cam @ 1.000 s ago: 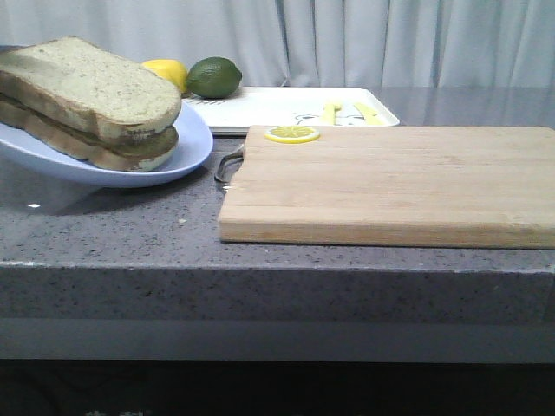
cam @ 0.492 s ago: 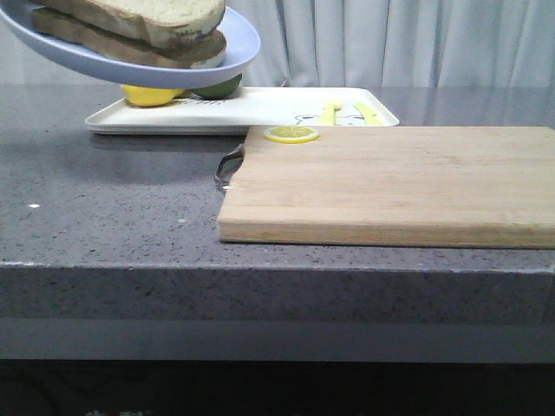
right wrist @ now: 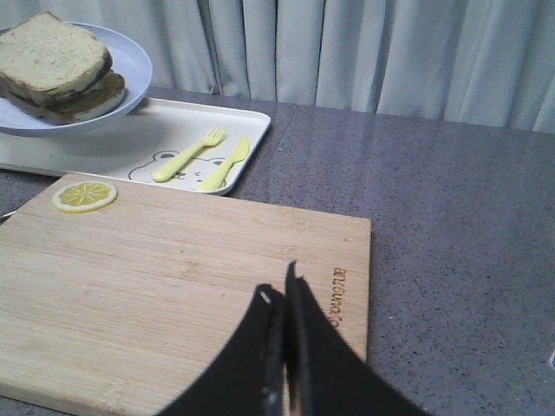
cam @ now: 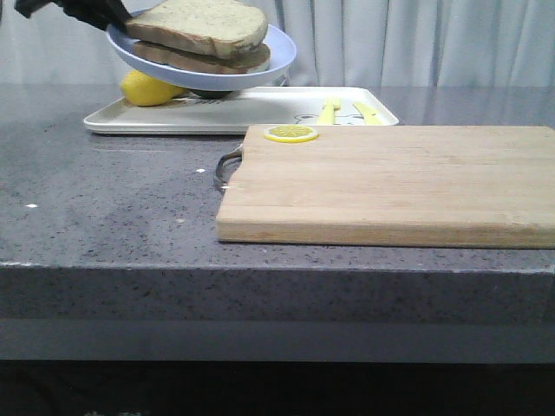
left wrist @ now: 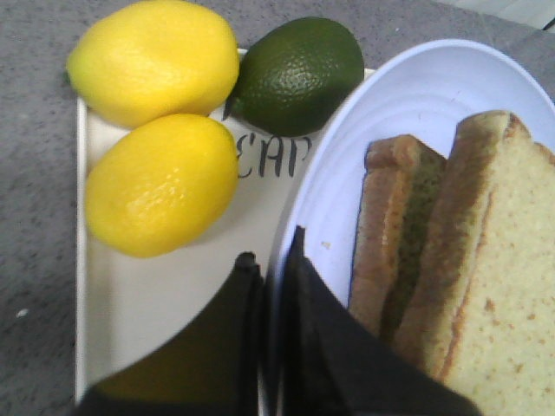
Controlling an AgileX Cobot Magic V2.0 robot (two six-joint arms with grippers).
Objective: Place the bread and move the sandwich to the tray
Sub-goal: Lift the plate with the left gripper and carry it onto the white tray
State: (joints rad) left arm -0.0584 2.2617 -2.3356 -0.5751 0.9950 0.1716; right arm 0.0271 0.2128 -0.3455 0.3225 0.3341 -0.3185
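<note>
Sandwich sat on the plate above your tray, at eleven o'clock from the board; your left gripper clamped the plate rim, right gripper fingers together, empty.

The black left gripper pinches a light-blue plate bearing the tan, brown-crusted sandwich. Beside its fingers lie two yellow lemons and a dark green lime on the white tray with grey lettering. Ahead of the black right gripper spreads a pale wooden cutting board with a yellow lemon slice.
</note>
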